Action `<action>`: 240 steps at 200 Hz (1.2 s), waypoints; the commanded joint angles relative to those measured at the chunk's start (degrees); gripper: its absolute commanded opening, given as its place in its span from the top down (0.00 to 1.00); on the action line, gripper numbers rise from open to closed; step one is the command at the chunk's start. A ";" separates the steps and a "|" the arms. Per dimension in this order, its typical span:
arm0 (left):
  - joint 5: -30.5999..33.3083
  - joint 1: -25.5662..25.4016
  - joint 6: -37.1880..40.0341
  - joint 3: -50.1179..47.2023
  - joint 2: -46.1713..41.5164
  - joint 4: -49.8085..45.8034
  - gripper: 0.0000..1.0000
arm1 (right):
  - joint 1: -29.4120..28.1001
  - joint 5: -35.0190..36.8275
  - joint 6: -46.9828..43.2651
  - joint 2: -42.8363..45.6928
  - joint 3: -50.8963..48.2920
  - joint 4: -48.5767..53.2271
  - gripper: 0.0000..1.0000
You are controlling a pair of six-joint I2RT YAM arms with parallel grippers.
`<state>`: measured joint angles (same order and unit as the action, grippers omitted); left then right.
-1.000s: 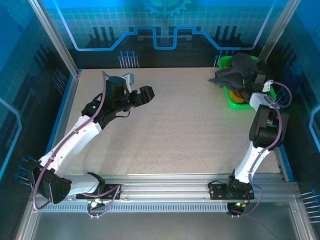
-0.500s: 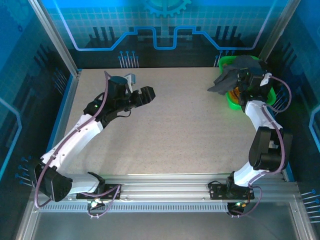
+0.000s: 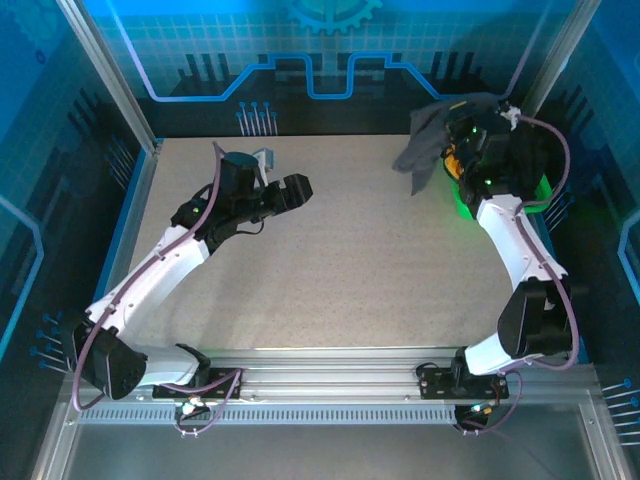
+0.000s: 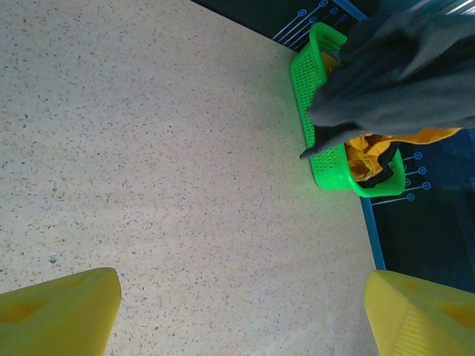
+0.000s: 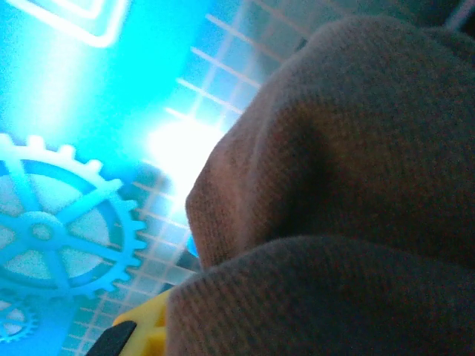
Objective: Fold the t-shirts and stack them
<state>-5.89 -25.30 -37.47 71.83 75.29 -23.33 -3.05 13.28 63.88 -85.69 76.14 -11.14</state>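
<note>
Right gripper point(image 3: 470, 132), clamped on the grey shirt point(image 3: 422, 152), should lift it clear of the basket point(image 3: 461, 206) before laying it flat near the left gripper point(image 3: 296, 190), whose jaws stand wide.

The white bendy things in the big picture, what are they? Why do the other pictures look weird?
They are two robot arms on a speckled table. The big picture comes from a camera above them; the other two come from small cameras on their wrists. The left end effector, a two-finger pincher, is open; its yellow fingers poke into its picture. The right end effector is shut on a dark grey t-shirt, held up near a green basket with a yellow shirt inside. The fuzzy close-up is that grey shirt.
</note>
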 commanded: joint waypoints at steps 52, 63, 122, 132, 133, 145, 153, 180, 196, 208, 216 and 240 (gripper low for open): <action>-1.40 -0.19 -1.46 0.15 -0.04 -0.18 0.14 | 8.12 6.20 -6.31 4.16 1.06 5.05 1.00; -1.45 -0.19 -1.76 -0.25 -0.31 -0.10 0.14 | 10.08 7.68 -5.86 4.79 0.28 5.96 1.00; -1.95 -0.14 -3.53 -1.80 -0.58 1.19 0.14 | 13.52 2.50 0.34 2.75 -5.63 10.49 1.00; -2.00 -0.18 -3.49 -1.78 -0.41 1.30 0.14 | 12.93 1.64 0.97 2.80 -7.02 10.81 1.00; -2.01 -0.19 -3.49 -1.74 -0.41 1.29 0.14 | 12.87 1.56 1.02 2.85 -7.17 10.75 1.00; -2.00 -0.18 -3.49 -1.53 -0.32 1.35 0.14 | 12.09 1.11 0.70 3.19 -7.97 10.61 1.00; -2.02 -0.19 -3.49 -1.62 -0.29 1.37 0.14 | 11.85 0.81 0.23 3.44 -8.09 10.59 1.00; -1.93 -0.19 -3.65 -2.14 -0.49 1.39 0.14 | 11.43 0.00 -2.11 5.34 -8.37 5.33 1.00; -1.75 -0.19 -4.00 -2.74 -0.67 1.58 0.14 | 10.64 -2.08 -3.68 5.65 -6.27 3.35 1.00; -1.43 -0.19 -3.87 -2.84 -0.58 1.41 0.14 | 8.67 -2.64 -6.29 5.95 -3.53 3.31 1.00; -0.96 -0.19 -3.75 -2.69 -0.51 0.99 0.14 | 6.94 -2.64 -8.65 6.34 -1.59 3.38 1.00; 0.65 0.12 -2.63 -0.94 -0.06 -0.99 0.14 | -0.06 0.18 -16.89 7.37 5.78 6.54 1.00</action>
<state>-6.42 -25.30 -40.60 69.91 75.40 -22.50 3.77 13.19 56.53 -82.50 72.77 -1.72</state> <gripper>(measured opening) 0.859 0.099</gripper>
